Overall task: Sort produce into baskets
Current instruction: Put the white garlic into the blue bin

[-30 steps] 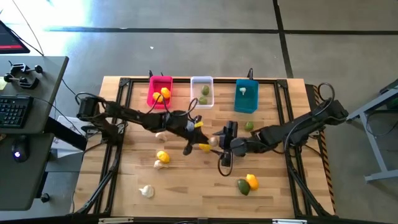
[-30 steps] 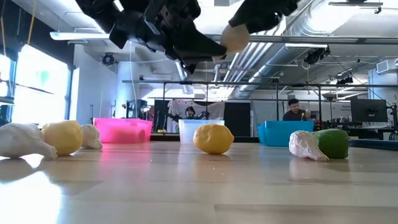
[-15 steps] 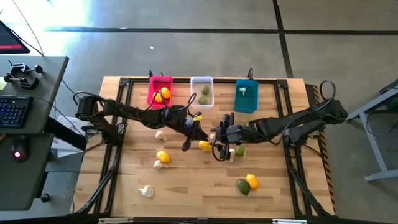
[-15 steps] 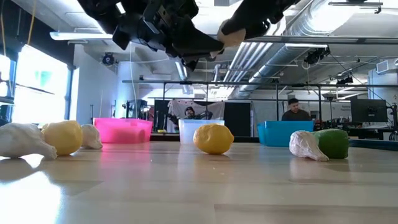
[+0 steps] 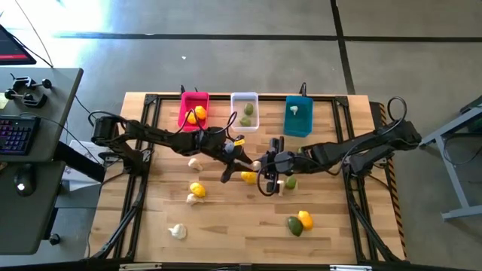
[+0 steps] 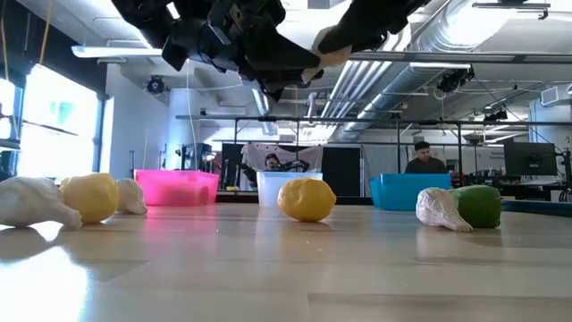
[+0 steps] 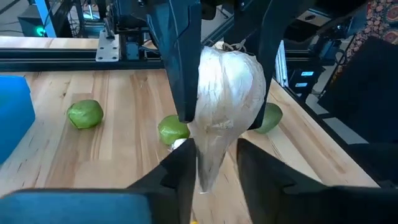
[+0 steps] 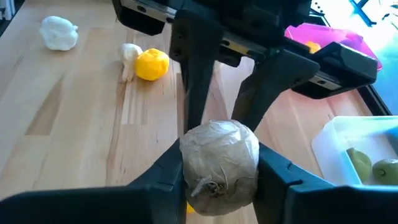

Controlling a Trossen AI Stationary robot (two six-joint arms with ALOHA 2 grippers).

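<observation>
- Where the table (image 5: 226,241) nears its front-left corner, a lone bulb (image 5: 178,231) lies by itself; farther in, a left lemon (image 5: 196,189) touches a small bulb (image 5: 191,199), and a third bulb (image 5: 195,162) lies beyond them, close under the left arm.
- At the back edge the pink bin (image 5: 183,113) stands leftmost, with yellow pieces (image 5: 197,114) in it.
- The left claw (image 5: 245,160) hangs above the table's middle, reaching rightward. Its fingers (image 7: 183,171) stand slightly parted around the narrow tip of the garlic (image 5: 258,164). One finger is at the tip and the other is clear of it, so the claw is loose rather than clamped.
- The garlic is in the air between the two claws, over the mid lemon (image 5: 248,178) on the table.
- The white bin (image 5: 244,95) stands at the middle of the back row and holds two limes (image 5: 248,110).
- The right claw (image 5: 265,165) meets the left one tip to tip from the opposite side. Its fingers (image 8: 171,168) press on both flanks of the garlic's round body, a closed grip on it.
- Just right of the claws a lime (image 5: 291,181) lies on the table with a pale piece (image 5: 280,184) touching it.
- The teal bin (image 5: 298,129) ends the back row on the right, with one white piece (image 5: 295,109) inside.
- Toward the front right a dark lime (image 5: 294,226) and a right lemon (image 5: 305,219) lie touching.
</observation>
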